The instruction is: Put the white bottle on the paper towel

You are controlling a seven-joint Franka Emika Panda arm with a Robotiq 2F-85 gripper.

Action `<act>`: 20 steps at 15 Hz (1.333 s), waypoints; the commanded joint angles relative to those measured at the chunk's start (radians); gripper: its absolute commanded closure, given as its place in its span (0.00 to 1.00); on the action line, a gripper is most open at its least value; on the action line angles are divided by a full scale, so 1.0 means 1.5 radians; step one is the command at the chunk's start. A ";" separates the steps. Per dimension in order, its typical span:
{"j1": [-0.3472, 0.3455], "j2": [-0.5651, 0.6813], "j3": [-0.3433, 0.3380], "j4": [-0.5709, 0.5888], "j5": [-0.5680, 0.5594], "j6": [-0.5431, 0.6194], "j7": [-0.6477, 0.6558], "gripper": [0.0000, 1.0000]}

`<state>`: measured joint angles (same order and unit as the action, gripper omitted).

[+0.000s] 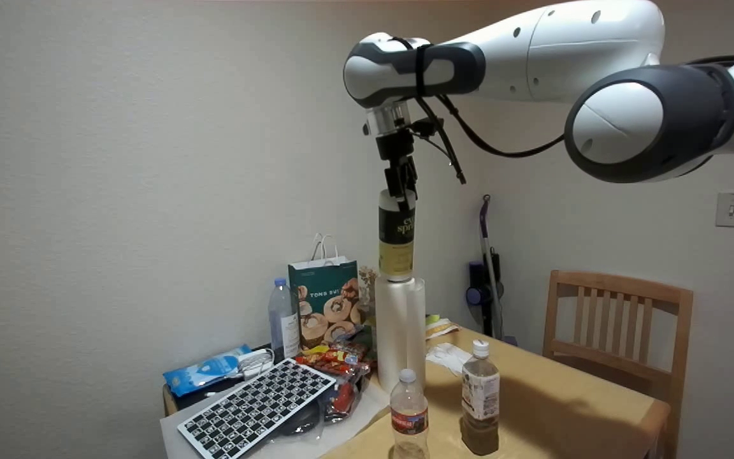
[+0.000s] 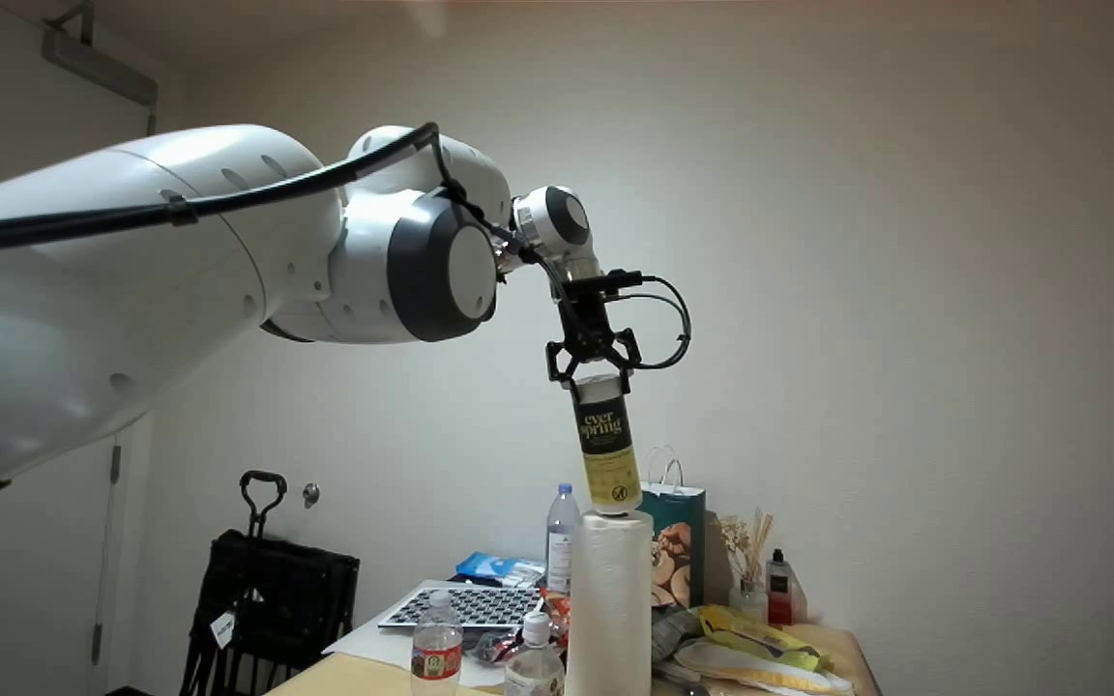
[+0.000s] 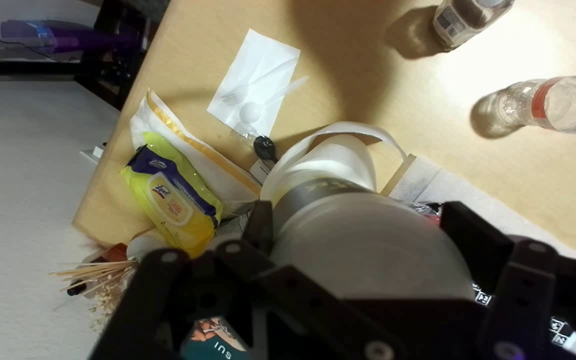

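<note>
Placing, judging by the pose: gripper (image 2: 600, 391) pinches the Everspring bottle (image 2: 607, 449) by its upper end, base on or just above the paper towel roll (image 2: 610, 609) at 6 o'clock; contact unclear. Next move likely calls for straightening, seating the base, then a gentle release. Long axis near vertical, leaning in an exterior view: white cap (image 2: 600, 387) toward 11 o'clock, base toward 5.

Pale wood-toned table (image 1: 532, 382), upright paper towel (image 1: 394, 331), red-labelled bottle (image 1: 410, 419) and brownish bottle (image 1: 480, 401) standing, white napkin (image 3: 258, 59)
</note>
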<state>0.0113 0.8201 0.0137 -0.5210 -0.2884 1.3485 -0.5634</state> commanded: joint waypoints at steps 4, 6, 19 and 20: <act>-0.012 0.010 0.013 0.014 0.027 0.000 -0.016 0.40; -0.012 0.009 0.012 0.015 0.024 0.000 -0.016 0.40; -0.017 0.009 0.010 0.015 0.023 -0.007 -0.011 0.00; -0.017 0.009 0.010 0.015 0.024 -0.008 -0.011 0.00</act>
<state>-0.0021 0.8290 0.0228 -0.5161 -0.2666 1.3472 -0.5634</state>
